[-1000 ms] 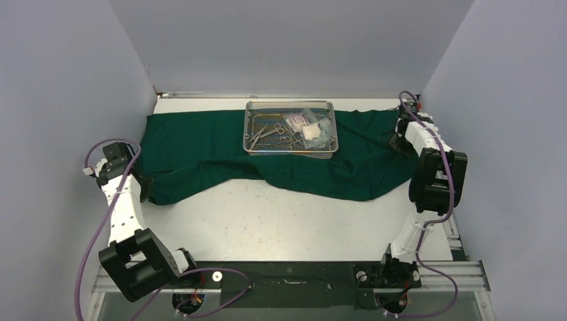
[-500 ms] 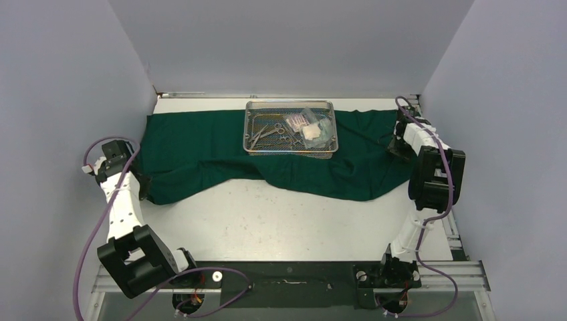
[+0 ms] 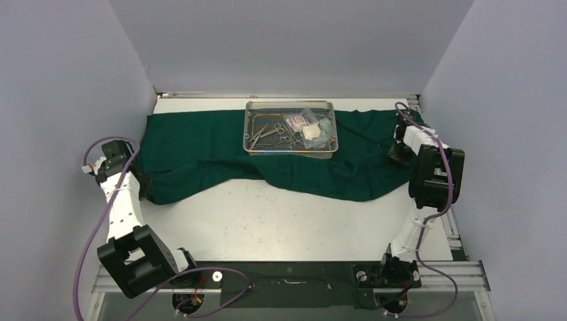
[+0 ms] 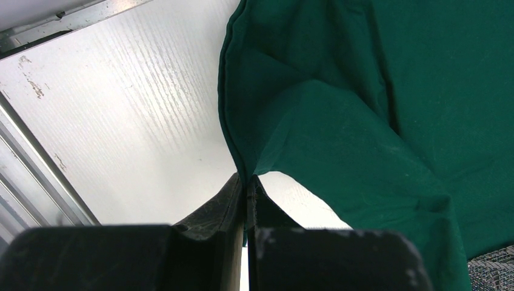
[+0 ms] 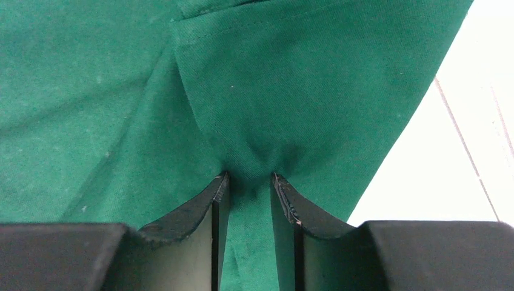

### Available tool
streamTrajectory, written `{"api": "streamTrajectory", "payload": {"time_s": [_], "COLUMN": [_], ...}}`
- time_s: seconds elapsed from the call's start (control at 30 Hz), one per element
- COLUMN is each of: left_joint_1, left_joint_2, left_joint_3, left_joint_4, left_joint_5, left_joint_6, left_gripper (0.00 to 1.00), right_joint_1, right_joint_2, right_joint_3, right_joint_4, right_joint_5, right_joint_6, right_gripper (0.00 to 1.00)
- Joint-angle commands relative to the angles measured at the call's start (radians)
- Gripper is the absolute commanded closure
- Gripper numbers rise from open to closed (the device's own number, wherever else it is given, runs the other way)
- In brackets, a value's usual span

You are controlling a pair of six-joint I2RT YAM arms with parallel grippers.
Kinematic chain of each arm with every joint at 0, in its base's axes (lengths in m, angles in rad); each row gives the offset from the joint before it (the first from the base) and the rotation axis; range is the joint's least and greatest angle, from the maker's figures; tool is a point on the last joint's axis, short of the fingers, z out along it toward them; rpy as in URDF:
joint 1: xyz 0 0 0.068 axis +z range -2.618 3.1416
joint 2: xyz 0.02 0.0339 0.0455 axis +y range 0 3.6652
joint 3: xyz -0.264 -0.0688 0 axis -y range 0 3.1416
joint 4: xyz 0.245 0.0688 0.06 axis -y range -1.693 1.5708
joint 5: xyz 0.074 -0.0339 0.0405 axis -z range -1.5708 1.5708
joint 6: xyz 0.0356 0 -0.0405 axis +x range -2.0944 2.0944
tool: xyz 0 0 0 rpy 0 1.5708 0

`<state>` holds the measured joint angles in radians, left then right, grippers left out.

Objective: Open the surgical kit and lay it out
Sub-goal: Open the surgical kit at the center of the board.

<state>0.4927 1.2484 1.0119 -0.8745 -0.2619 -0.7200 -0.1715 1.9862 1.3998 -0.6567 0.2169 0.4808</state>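
White counter (image 3: 281, 221) ran out from the arm bases at the near edge. By the left edge the left gripper (image 4: 247, 185) was clenched on the hem of the green cloth (image 3: 200, 144), with the jaws almost meeting over a thin fold. By the right edge the right gripper (image 5: 248, 182) grasped a thicker bunch of the same cloth, its jaws slightly apart around it. The cloth spanned the far half of the counter from left edge to right edge, and its near border was wavy and rumpled. On it, mid-counter near the far edge, sat the wire-mesh tray (image 3: 249, 127), holding forceps (image 3: 284, 139) and gauze packets (image 3: 313, 130).

Likely risks: the tray's weight pins the cloth, so a hard or uneven pull could drag or tip it and spill the tools. The left pinch is shallow, right at the hem, and could slip off.

Side walls (image 3: 67, 100) stood close to both arms, leaving little room to pull outward. Purple cables (image 3: 93, 221) looped beside the left arm, and a rail (image 3: 455, 234) ran along the right edge.
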Motion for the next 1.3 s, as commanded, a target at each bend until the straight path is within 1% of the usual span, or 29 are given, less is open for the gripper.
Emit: {"api": "streamTrajectory", "payload": {"time_s": [0.0,0.07,0.17,0.2,0.33,0.43,0.47,0.53,0.63,0.7,0.8,0.97,1.0,1.1,1.17,1.27], "left_joint_1": [0.006,0.006,0.006,0.006,0.011,0.017,0.018,0.019,0.018,0.015,-0.023,-0.071,-0.069,-0.034,-0.014,-0.011], "left_joint_2": [-0.023,-0.019,-0.017,-0.016,-0.036,-0.072,-0.089,-0.125,-0.181,-0.202,-0.225,-0.203,-0.2,-0.222,-0.268,-0.345], "left_joint_3": [0.057,0.073,0.095,0.104,0.139,0.152,0.155,0.149,0.127,0.133,0.171,0.241,0.246,0.223,0.186,0.13], "left_joint_4": [0.001,-0.006,-0.02,-0.026,-0.044,-0.054,-0.063,-0.075,-0.078,-0.094,-0.124,-0.136,-0.134,-0.11,-0.093,-0.087], "left_joint_5": [-0.019,-0.019,-0.021,-0.024,-0.042,-0.065,-0.072,-0.072,-0.049,-0.066,-0.154,-0.239,-0.237,-0.167,-0.139,-0.12], "left_joint_6": [0.01,0.008,0.009,0.009,0.018,0.046,0.053,0.055,0.05,0.051,0.037,0.012,0.005,-0.015,-0.025,-0.024], "left_gripper": [1.0,1.0,1.0,1.0,1.0,1.0,1.0,1.0,1.0,1.0,1.0,1.0,1.0,1.0,1.0,1.0], "right_joint_1": [-0.017,-0.027,-0.046,-0.052,-0.076,-0.128,-0.169,-0.202,-0.214,-0.218,-0.218,-0.219,-0.218,-0.218,-0.219,-0.219], "right_joint_2": [-0.056,-0.071,-0.108,-0.127,-0.227,-0.344,-0.383,-0.456,-0.535,-0.558,-0.572,-0.571,-0.577,-0.614,-0.664,-0.773], "right_joint_3": [-0.01,-0.018,-0.051,-0.062,-0.1,-0.156,-0.181,-0.23,-0.3,-0.322,-0.324,-0.313,-0.314,-0.342,-0.377,-0.411], "right_joint_4": [-0.038,-0.048,-0.062,-0.067,-0.131,-0.17,-0.177,-0.201,-0.224,-0.232,-0.253,-0.265,-0.263,-0.227,-0.201,-0.187], "right_joint_5": [0.098,0.11,0.131,0.143,0.204,0.203,0.183,0.171,0.188,0.183,0.201,0.224,0.224,0.223,0.222,0.255], "right_joint_6": [0.006,0.008,0.012,0.013,0.017,0.045,0.06,0.105,0.185,0.216,0.262,0.302,0.303,0.297,0.285,0.254], "right_gripper": [0.74,0.8,0.94,0.95,0.95,0.95,0.95,0.95,0.95,0.95,0.95,0.95,0.95,0.95,0.95,0.95]}}
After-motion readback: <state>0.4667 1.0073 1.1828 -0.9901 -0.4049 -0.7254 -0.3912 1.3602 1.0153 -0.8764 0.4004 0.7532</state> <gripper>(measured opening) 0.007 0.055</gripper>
